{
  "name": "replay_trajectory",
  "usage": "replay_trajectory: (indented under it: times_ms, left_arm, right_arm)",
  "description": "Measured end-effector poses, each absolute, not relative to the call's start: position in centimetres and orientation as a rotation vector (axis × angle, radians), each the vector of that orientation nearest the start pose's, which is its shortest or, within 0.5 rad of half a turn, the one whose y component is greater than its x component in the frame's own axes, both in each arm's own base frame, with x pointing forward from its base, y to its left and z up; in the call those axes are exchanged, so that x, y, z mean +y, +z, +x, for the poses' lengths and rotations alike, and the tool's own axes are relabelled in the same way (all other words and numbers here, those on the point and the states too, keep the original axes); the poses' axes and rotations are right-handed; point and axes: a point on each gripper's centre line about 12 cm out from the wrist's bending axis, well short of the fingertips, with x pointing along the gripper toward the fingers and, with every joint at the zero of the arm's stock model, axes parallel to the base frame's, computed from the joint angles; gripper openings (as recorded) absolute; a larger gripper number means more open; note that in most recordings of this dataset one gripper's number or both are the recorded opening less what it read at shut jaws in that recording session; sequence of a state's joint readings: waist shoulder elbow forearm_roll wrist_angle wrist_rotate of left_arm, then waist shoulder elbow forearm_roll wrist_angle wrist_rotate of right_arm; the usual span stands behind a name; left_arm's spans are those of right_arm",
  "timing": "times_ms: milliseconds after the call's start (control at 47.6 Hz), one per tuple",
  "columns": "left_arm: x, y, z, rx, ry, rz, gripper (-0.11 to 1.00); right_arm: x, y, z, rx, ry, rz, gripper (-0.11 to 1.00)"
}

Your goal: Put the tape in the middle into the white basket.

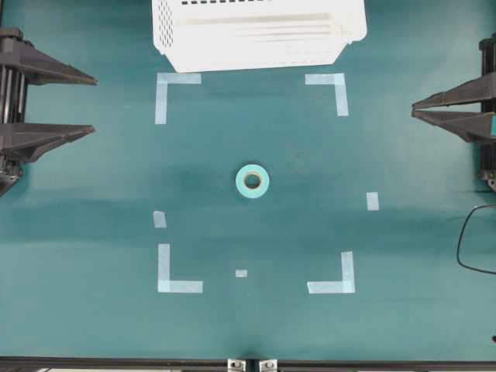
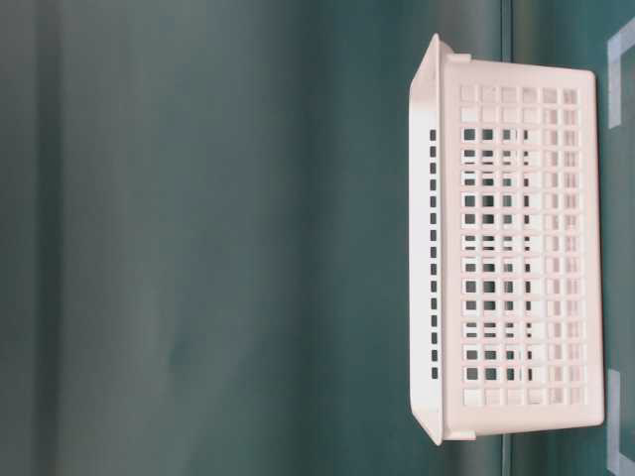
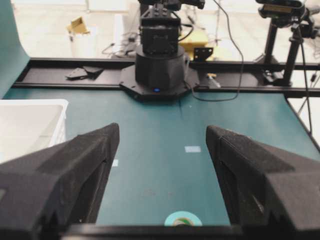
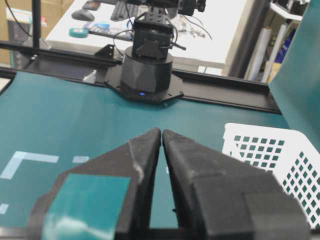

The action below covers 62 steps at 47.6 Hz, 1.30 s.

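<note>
Tape (image 1: 253,180) lies outside white basket (image 1: 256,35), seemingly empty; left end effector (image 1: 85,105) spread, right (image 1: 418,107) nearly pressed together.

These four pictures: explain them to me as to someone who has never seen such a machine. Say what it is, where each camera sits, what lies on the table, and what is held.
It is a robot with two arms, each ending in a two-fingered tool. One picture looks straight down on the green table. There the left tool sits at the left edge with its fingers spread open, and the right tool at the right edge with its fingers nearly together. Two pictures come from cameras on the wrists, looking out past each tool's fingers. The fourth looks from table height and shows only the white basket. On the table lie the tape, a small teal roll in the middle, pale tape corner marks around it, and the basket at the far edge. Nothing is held.
</note>
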<state>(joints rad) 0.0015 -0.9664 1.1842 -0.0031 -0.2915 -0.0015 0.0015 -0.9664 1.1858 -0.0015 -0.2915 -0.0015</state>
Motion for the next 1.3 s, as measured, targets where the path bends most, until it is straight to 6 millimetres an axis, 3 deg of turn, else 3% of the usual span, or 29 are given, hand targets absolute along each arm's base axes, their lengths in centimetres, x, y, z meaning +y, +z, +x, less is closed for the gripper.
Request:
replay_trajectory:
  times_ms: [42, 147, 252, 609, 735, 945, 1008, 1071, 1302]
  left_arm:
    - [0.1, 29.0, 19.7, -0.072, 0.004, -0.004, 0.22]
    - [0.1, 28.6, 19.5, -0.063, 0.006, -0.028, 0.02]
    - [0.1, 28.3, 19.2, -0.054, 0.005, -0.033, -0.08]
    - [0.0, 26.8, 16.7, -0.058, 0.003, -0.032, -0.11]
    - [0.0, 26.0, 16.2, -0.037, 0.003, -0.027, -0.11]
    - [0.0, 23.8, 15.7, 0.045, 0.002, -0.021, -0.11]
    - [0.0, 23.3, 15.6, 0.066, 0.002, -0.021, -0.11]
    - [0.0, 22.8, 15.5, 0.086, 0.002, -0.021, -0.11]
    - [0.0, 21.4, 14.8, 0.153, 0.0, -0.021, -0.11]
  right_arm:
    - [0.0, 29.0, 19.8, -0.072, 0.001, 0.0, 0.22]
    - [-0.3, 28.1, 19.6, -0.055, -0.016, 0.007, 0.03]
    - [-0.8, 27.2, 19.5, -0.043, -0.042, 0.01, 0.0]
    - [-1.0, 26.8, 19.6, -0.048, -0.049, 0.02, 0.01]
    - [-1.0, 26.5, 19.9, -0.031, -0.049, 0.056, 0.21]
    - [-1.0, 25.8, 20.7, -0.009, -0.049, 0.068, 0.82]
    - [-1.0, 25.6, 20.9, -0.008, -0.049, 0.068, 0.94]
    - [-1.1, 25.3, 21.2, -0.008, -0.049, 0.068, 0.99]
    - [-1.1, 24.6, 22.2, 0.02, -0.05, 0.068, 0.99]
